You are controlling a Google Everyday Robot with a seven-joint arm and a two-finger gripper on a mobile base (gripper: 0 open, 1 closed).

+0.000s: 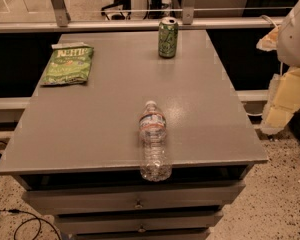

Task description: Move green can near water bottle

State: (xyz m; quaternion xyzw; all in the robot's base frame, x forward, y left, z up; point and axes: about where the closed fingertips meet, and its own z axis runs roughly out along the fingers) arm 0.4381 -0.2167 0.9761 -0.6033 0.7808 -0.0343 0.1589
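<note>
The green can (pixel 168 37) stands upright near the far edge of the grey table (pixel 90 124), right of centre. The water bottle (pixel 153 141) lies on its side at the front edge, cap pointing away from me and its base sticking slightly over the edge. The can and the bottle are far apart, roughly half the table's depth. A white rounded part of my arm (pixel 296 34) shows at the right edge, off the table. My gripper is in view.
A flat green chip bag (pixel 68 64) lies at the far left of the table. Drawers (pixel 137 201) sit below the front edge. The pale yellow fingers of my gripper are in the air to the right of the table. A railing runs behind it.
</note>
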